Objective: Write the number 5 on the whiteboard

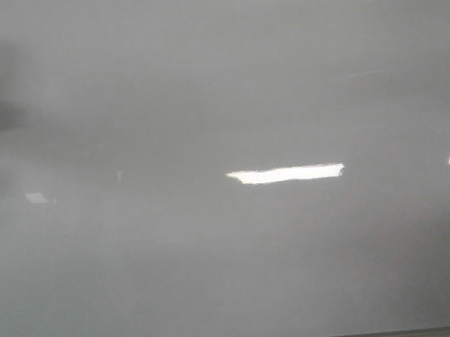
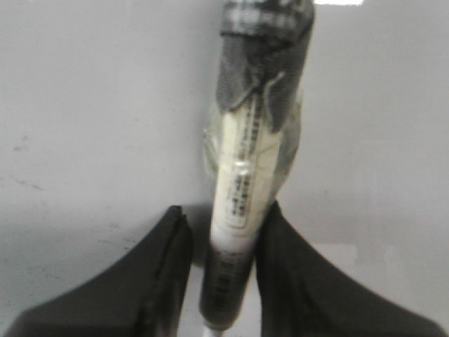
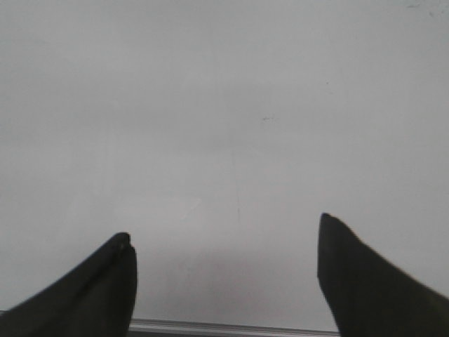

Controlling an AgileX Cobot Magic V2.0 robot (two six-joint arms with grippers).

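Clearly the left claw [image 2: 223,232] grips a marker [image 2: 242,189], its long axis roughly parallel to the whiteboard [image 1: 227,97], near the board's left edge. No number 5 shows yet. The right claw [image 3: 224,270] hangs open, empty.

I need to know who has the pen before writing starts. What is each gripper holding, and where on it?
The left gripper pinches a marker low on its barrel. The right gripper is open, empty.
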